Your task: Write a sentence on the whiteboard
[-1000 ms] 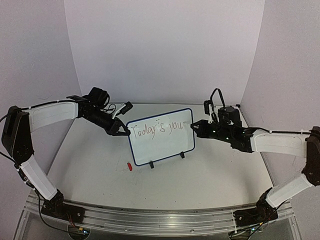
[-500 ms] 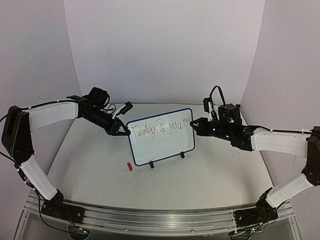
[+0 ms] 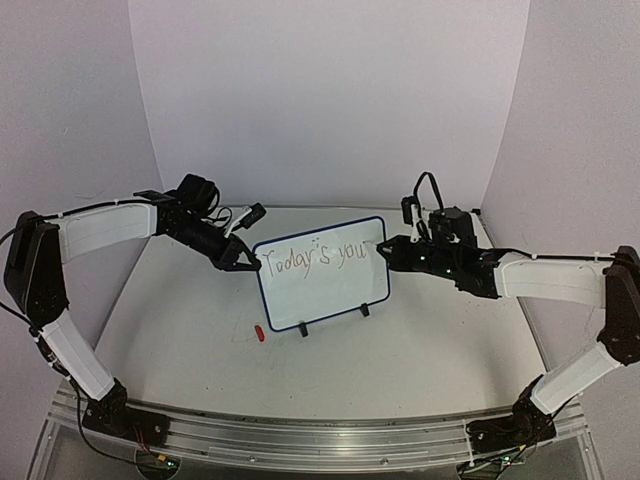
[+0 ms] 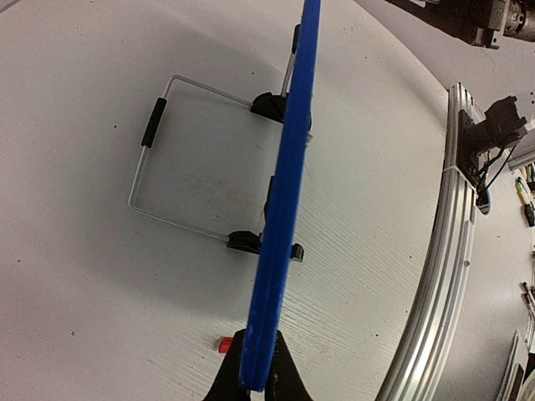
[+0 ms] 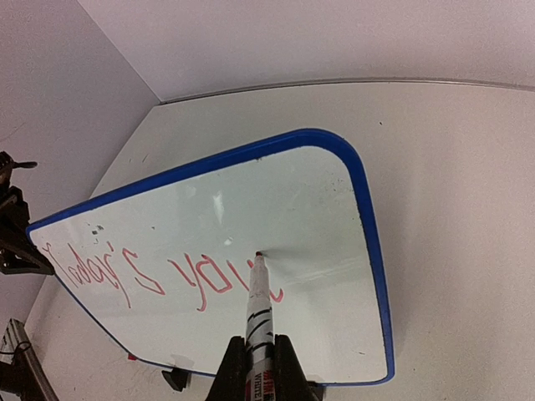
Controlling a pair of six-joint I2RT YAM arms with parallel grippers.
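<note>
The whiteboard (image 3: 325,285) stands on its two black feet mid-table, tilted back. The sentence (image 3: 312,258) reads "Today's you", in one reddish line. My left gripper (image 3: 249,265) is shut on the board's left edge; in the left wrist view the board (image 4: 284,192) shows edge-on between that gripper's (image 4: 255,380) jaws. My right gripper (image 3: 391,255) is shut on a marker (image 5: 260,309), whose tip touches the board (image 5: 318,200) just right of the last letter of the sentence (image 5: 167,276). In the right wrist view that gripper (image 5: 259,363) sits at the bottom edge.
A small red marker cap (image 3: 258,334) lies on the table in front of the board's lower left corner and also shows in the left wrist view (image 4: 225,344). A wire stand (image 4: 159,159) props the board from behind. An aluminium rail (image 3: 320,430) runs along the near edge.
My right gripper has shifted slightly left and up with the marker. No new stroke has appeared after "you". The left gripper and the board have not moved.
</note>
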